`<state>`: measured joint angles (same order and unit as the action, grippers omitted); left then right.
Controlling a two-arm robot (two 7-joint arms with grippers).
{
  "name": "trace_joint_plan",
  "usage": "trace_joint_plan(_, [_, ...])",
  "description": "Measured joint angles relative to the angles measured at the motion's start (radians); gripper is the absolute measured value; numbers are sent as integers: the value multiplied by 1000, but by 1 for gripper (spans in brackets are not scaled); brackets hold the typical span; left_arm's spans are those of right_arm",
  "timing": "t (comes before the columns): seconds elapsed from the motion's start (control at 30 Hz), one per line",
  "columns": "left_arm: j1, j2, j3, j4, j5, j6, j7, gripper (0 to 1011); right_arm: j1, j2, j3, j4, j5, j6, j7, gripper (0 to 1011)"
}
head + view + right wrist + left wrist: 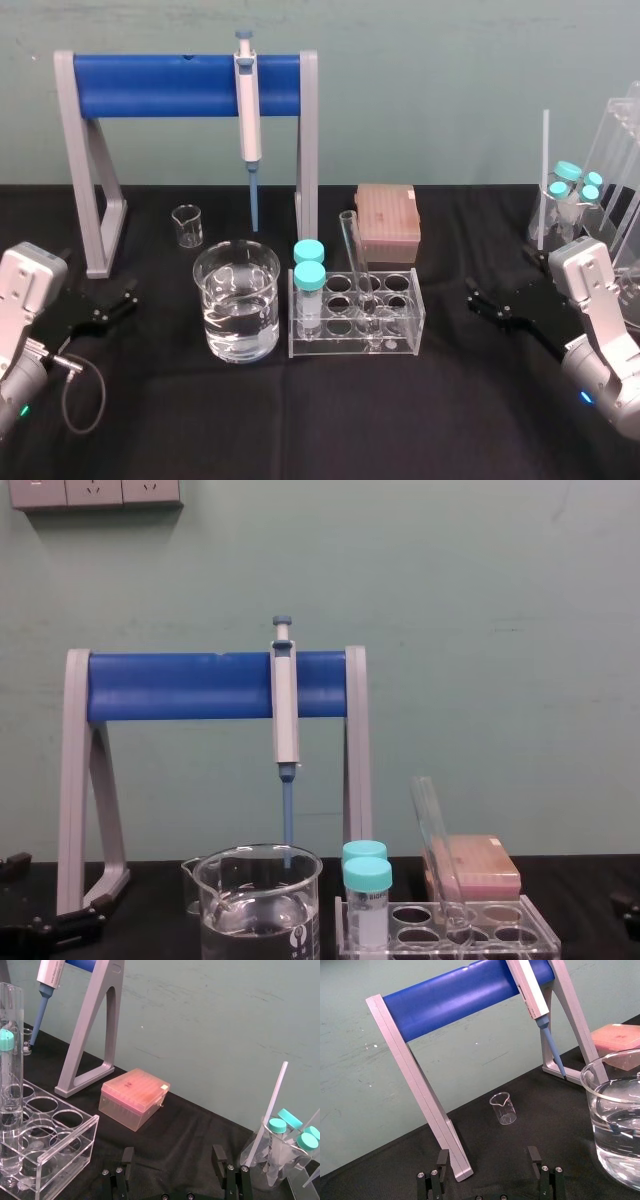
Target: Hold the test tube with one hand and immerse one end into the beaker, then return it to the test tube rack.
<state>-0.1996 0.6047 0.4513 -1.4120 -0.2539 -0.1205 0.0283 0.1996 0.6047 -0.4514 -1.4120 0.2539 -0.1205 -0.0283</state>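
Both grippers parked low, well apart from glassware: left gripper [122,300] and right gripper [480,303], jaws apart, empty. Test tube [358,265] leaned in test tube rack [350,346], right of beaker [214,300]. Judged light, slick, fragile; upper bare glass best gripped gently.

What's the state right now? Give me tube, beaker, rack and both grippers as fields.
test tube: leaning in the rack, not held
beaker: left of the rack, part full of clear liquid
rack: also holds two teal-capped vials at its left end
left gripper: open, empty, low at the table's left side
right gripper: open, empty, low at the table's right side
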Motion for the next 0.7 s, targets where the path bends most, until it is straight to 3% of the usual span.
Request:
trace_joint_plan(0.47, [0,0,0,0,0,0,0,1000,0,-1,1,0,0,0,1,1002])
trace_joint_plan(0.7, [0,0,0,0,0,0,0,1000,-10,-9,38,-30,43,-1,47,1002])
